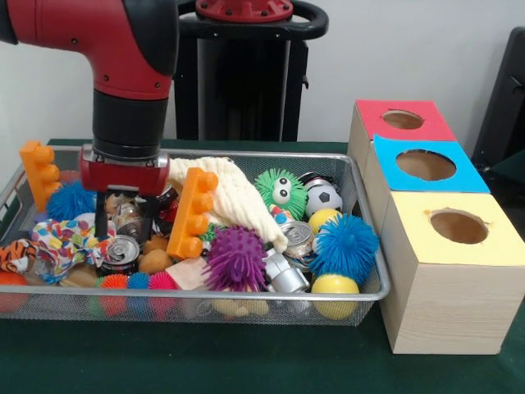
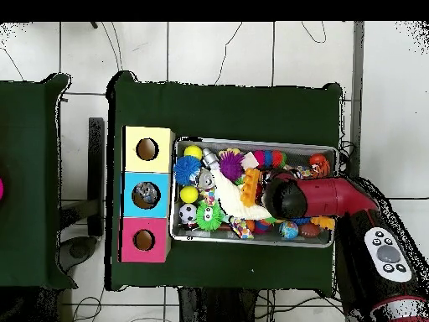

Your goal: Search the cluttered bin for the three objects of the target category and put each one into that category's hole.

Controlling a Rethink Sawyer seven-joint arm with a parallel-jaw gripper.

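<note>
At the left end of the wire mesh bin (image 1: 361,215), an orange toy brick (image 1: 38,174) stands up against the rim, with a blue spiky ball (image 1: 70,199) beside it and a tiger-striped toy (image 1: 14,254) lower down. The red and black arm comes down over this part of the bin, and the gripper (image 1: 102,222) reaches into the clutter; both dark fingers show, beside a small tin can (image 1: 121,251) and a flowery cloth (image 1: 67,238), and the hand is wide open, though I cannot tell whether it is holding anything. Just right of it a second orange brick (image 1: 192,213) leans upright against a cream knitted cloth (image 1: 234,199) that drapes across the middle. In front lies a purple spiky ball (image 1: 235,258), and behind the cloth sits a green fuzzy ball with eyes (image 1: 280,192). Further right come a small football (image 1: 324,197), another tin can (image 1: 297,236), a large blue spiky ball (image 1: 344,245) and a yellow ball (image 1: 335,288) at the front corner. Right of the bin, just beside it, stand three wooden boxes in a row, each with a round hole on top: the red-topped box (image 1: 402,120) farthest back, the blue-topped box (image 1: 425,165) in the middle and the yellow-topped box (image 1: 459,230) nearest. In the overhead view the arm (image 2: 314,199) covers the bin's right part.
</note>
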